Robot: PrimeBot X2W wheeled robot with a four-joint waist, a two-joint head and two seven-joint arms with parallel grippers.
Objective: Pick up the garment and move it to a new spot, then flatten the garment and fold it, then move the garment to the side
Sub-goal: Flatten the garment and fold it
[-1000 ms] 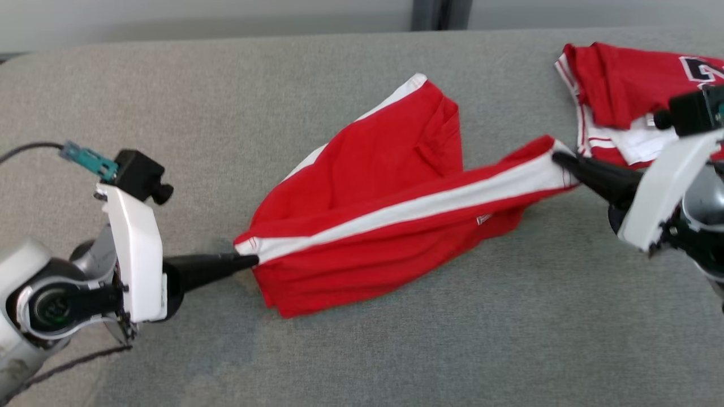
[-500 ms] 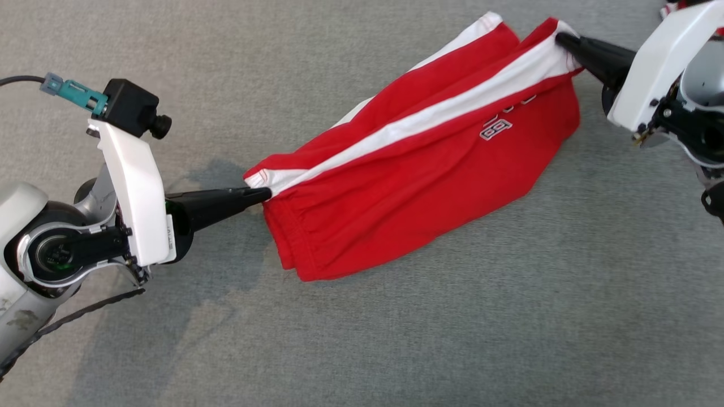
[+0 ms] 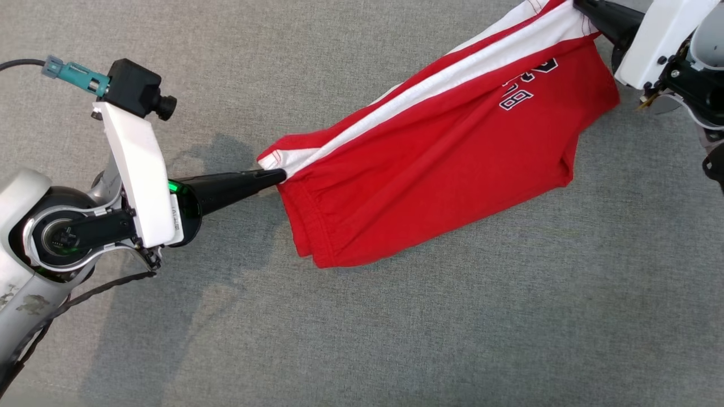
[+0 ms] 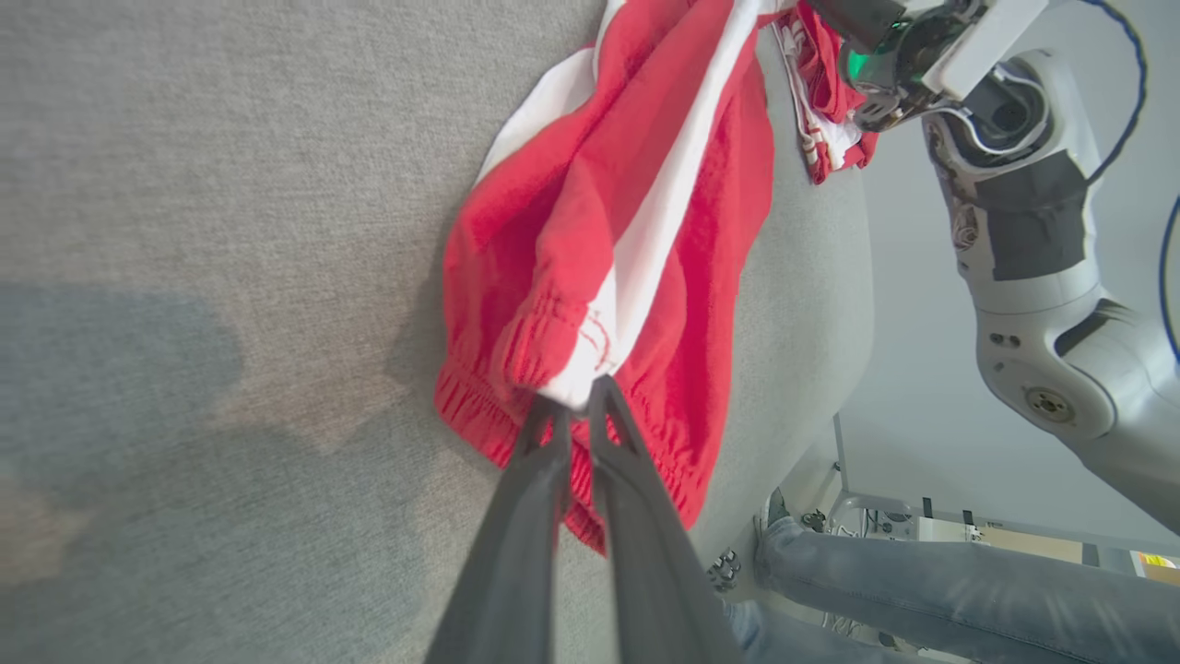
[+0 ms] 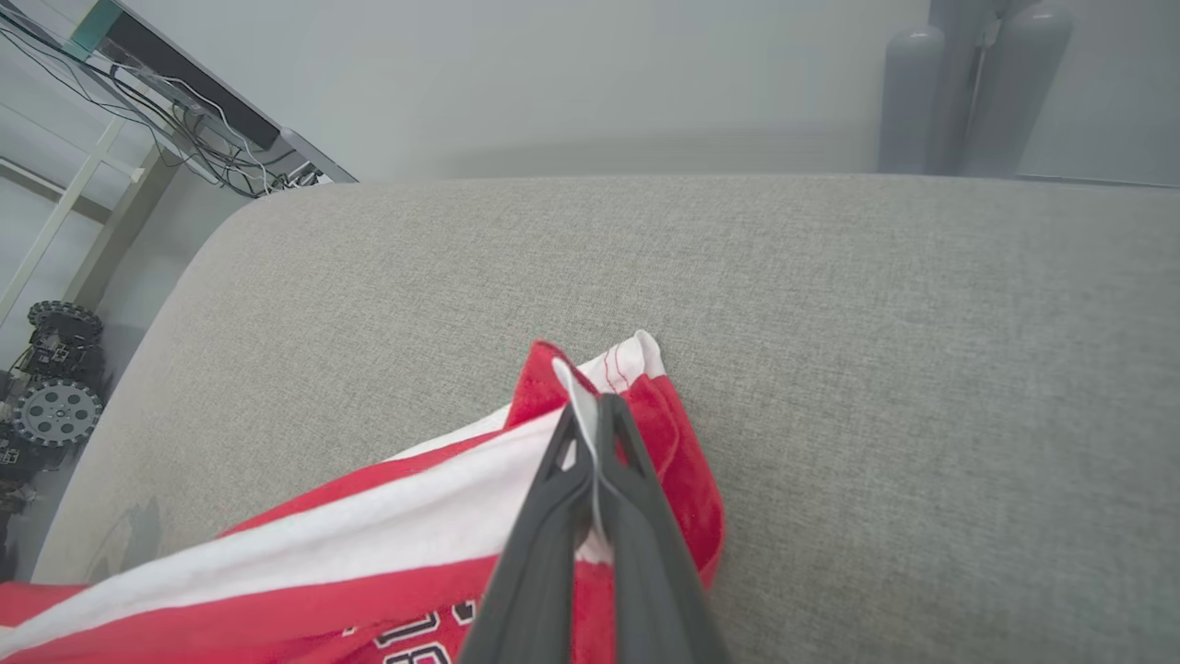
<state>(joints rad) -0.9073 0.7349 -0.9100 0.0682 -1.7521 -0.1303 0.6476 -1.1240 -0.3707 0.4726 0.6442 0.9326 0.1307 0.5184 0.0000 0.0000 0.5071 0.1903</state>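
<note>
- Holding red shorts (image 3: 430, 169) stretched between both grippers, above a grey upholstered cushion (image 3: 509, 316), taut along the white side stripe and sagging below it; contact between the lowest red edge and the cushion not determinable.
- Clamped by the left gripper (image 3: 280, 176) at the elastic-waistband end of the white stripe, fingers pressed together on the cloth.
- Clamped by the right gripper (image 5: 595, 406) at the leg-hem end of the same stripe, fingers pinched together with a thin fold of white fabric between them; fingertips cut off by the top edge in the head view.
- Printed on the leg in navy with white outline: block characters (image 3: 517, 93), seen inverted in the head view; lower row resembling two digits, possibly 88; upper row partly lost in a fold. Cropped by the bottom edge in the right wrist view.
- Partly hidden behind the shorts in the left wrist view: second red-and-white garment (image 4: 825, 120), folded at the cushion's far end.
- Cut off at the lower right of the left wrist view: person's leg (image 4: 922, 590) in blue jeans, beside the cushion.
- Distorted at the left margin of the right wrist view: wheeled device (image 5: 55, 406), type not identifiable.
</note>
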